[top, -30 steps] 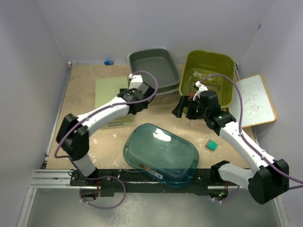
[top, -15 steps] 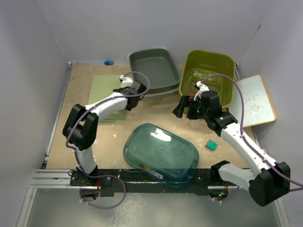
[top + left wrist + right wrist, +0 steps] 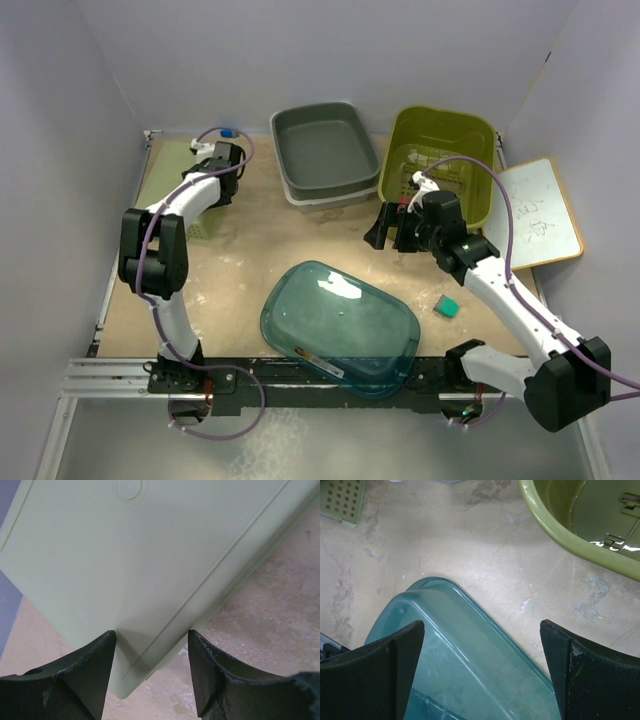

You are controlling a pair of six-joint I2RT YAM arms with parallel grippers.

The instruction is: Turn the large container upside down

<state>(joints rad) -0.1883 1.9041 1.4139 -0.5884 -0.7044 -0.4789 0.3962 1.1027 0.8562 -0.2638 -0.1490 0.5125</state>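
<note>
The large container (image 3: 340,315) is a clear teal tub lying near the front middle of the table, its flat glossy base facing up as far as I can tell. My right gripper (image 3: 388,226) hangs open just beyond its far edge. In the right wrist view the tub's rounded corner (image 3: 465,680) shows below the wide gap between the fingers (image 3: 482,622), which touch nothing. My left gripper (image 3: 218,165) is far off at the back left, shut on a corner of a pale green basket (image 3: 168,185). In the left wrist view that corner (image 3: 125,555) sits between the fingers (image 3: 151,632).
A grey tub (image 3: 325,150) and an olive-green bin (image 3: 440,160) stand side by side at the back. A whiteboard (image 3: 540,210) leans at the right. A small teal block (image 3: 447,306) lies right of the large container. A blue object (image 3: 230,131) sits by the back wall.
My left arm has swung left toward the back-left corner, its jaws narrowing, and the pale green basket has shifted left with it. The right arm and the teal tub have stayed put.
</note>
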